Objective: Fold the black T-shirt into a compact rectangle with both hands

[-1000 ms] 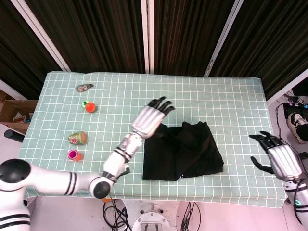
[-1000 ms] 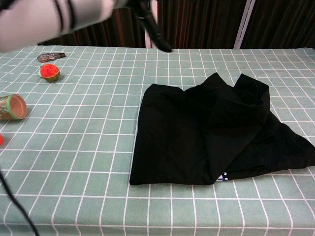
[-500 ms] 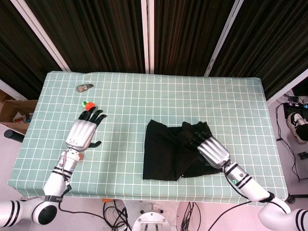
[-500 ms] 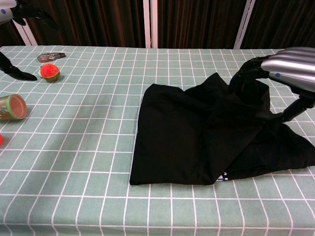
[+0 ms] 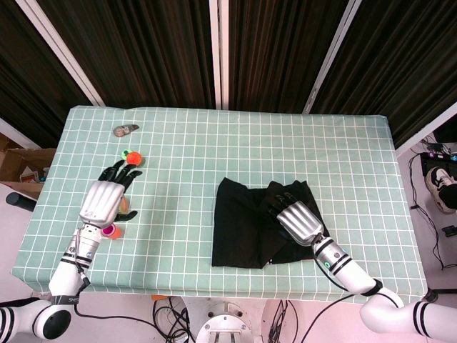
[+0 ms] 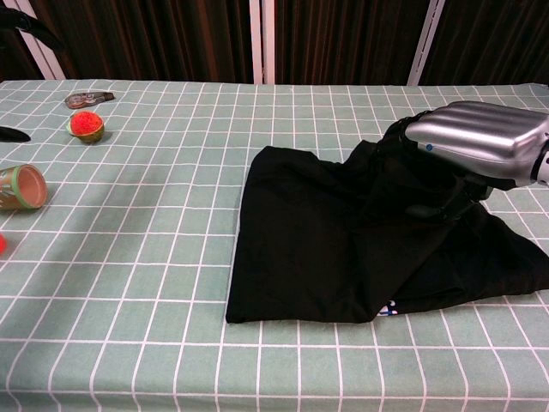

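A black T-shirt (image 6: 343, 249) is lying partly folded on a green checked tablecloth (image 6: 171, 275), its left edge running straight while its right side is bunching into loose layers. The robot's right hand (image 6: 467, 150), silver-backed with dark fingers, is reaching in from the right and resting over the shirt's upper right folds. Along the cloth's left side, a red-and-green ball (image 6: 86, 125), a small dark object (image 6: 89, 99) and a tipped cup (image 6: 21, 186) are sitting well apart from the shirt.
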